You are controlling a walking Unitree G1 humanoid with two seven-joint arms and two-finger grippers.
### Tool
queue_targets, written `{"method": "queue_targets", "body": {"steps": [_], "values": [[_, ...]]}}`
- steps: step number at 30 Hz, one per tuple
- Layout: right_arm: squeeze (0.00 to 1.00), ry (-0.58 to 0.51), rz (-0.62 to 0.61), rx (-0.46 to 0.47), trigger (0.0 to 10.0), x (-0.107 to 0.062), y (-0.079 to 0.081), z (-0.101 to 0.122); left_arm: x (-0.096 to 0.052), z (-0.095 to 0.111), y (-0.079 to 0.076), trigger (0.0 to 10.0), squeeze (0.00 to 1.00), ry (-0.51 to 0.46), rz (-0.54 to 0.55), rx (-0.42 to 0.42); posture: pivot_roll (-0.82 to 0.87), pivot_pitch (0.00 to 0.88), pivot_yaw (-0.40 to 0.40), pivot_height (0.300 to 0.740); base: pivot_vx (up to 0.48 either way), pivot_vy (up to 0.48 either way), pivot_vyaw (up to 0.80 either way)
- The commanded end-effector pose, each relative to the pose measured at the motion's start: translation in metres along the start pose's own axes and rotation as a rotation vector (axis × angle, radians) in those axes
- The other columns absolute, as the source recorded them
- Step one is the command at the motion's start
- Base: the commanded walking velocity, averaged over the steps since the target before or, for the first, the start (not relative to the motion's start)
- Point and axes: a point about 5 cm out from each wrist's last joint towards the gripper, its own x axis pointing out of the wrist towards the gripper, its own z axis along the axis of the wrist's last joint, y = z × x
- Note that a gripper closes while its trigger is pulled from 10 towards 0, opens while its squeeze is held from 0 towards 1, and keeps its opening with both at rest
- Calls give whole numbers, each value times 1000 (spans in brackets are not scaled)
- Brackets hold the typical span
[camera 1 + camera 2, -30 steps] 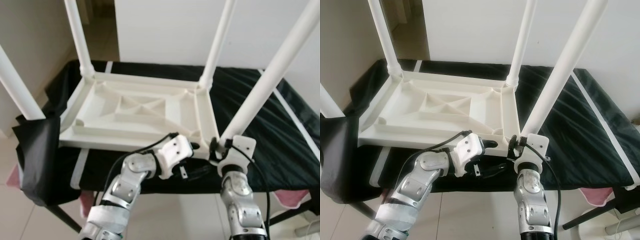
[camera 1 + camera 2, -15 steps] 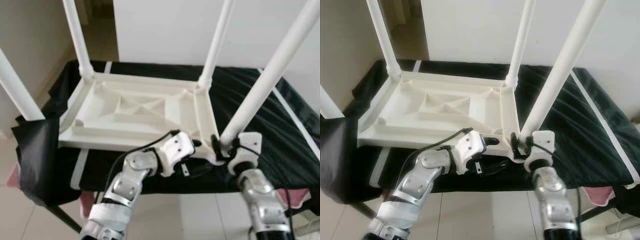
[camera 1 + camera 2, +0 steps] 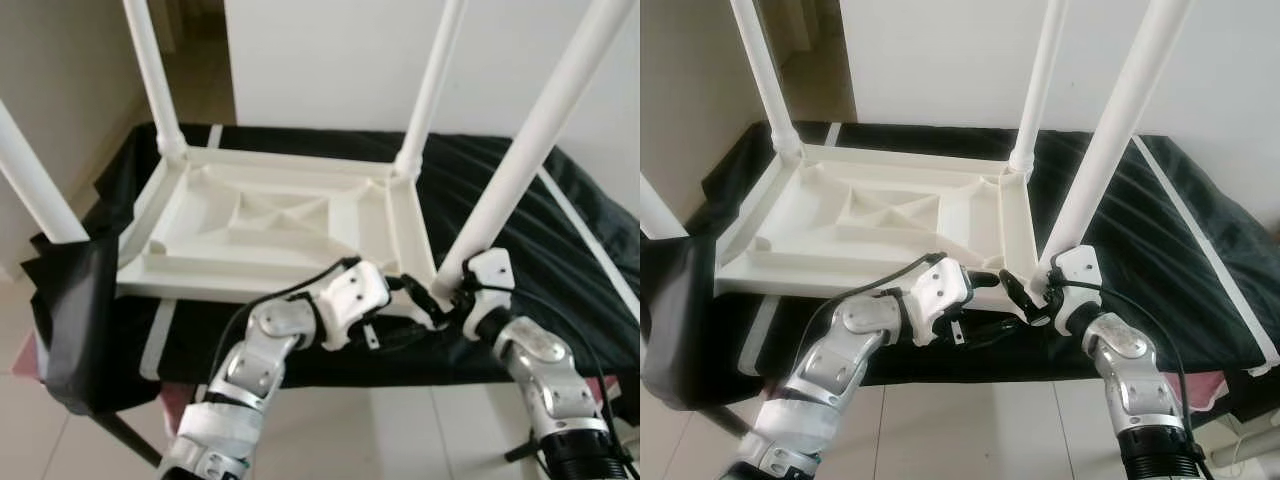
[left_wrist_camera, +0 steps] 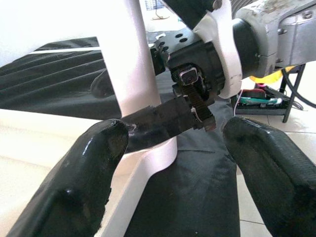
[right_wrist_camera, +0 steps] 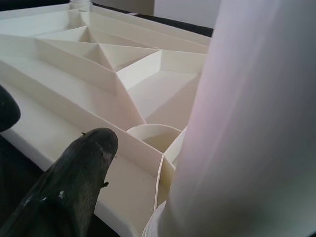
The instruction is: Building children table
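One white tabletop [image 3: 270,225], upside down. Four white legs: far left [image 3: 152,75], far right [image 3: 428,85], near right [image 3: 525,150], near left [image 3: 30,175]. One black-covered counter [image 3: 560,250]. Two robot hands: left hand [image 3: 405,300], right hand [image 3: 440,300].

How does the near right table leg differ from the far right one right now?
The near right leg leans rightward with the right gripper at its base; the far right leg stands nearly upright, untouched. The near one looks thicker, being closer. Both are white tubes rising from the upturned tabletop.
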Motion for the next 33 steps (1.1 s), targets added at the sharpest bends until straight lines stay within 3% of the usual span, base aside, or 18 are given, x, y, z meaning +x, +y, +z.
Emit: {"method": "queue_targets", "body": {"steps": [1,8,9,10,11,16,17,18,33], "values": [[0,37,51,-15,10000,3,3,-6,1,-3,6,10000,0,9,110,-17,-48,0,-39,740,0,0,0],[0,57,81,-19,9922,1,-1,-10,0,-3,7,10000,0,10,116,-18,-44,0,-41,740,0,0,0],[0,60,85,-18,8549,1,-2,-11,0,-3,7,10000,0,10,116,-18,-42,0,-42,740,0,0,0],[0,67,91,-14,824,0,-3,-13,-1,-3,6,10000,0,11,116,-19,-41,0,-43,740,0,0,0],[0,71,94,-12,0,-1,-3,-14,-1,-3,6,10000,0,11,116,-20,-41,0,-43,740,0,0,0],[0,77,96,-3,0,-3,-3,-17,-1,-3,6,10000,0,11,115,-21,-42,0,-44,740,0,0,0],[0,80,94,0,3412,-4,-3,-18,-1,-3,6,10000,0,11,114,-21,-47,0,-39,740,0,0,0],[0,82,86,0,10000,-4,-4,-19,0,-3,6,10000,0,10,111,-22,-52,0,-37,740,0,0,0],[0,77,70,24,10000,-7,-2,-24,3,-2,4,10000,0,4,90,-24,-64,0,-28,740,0,0,0]]}}
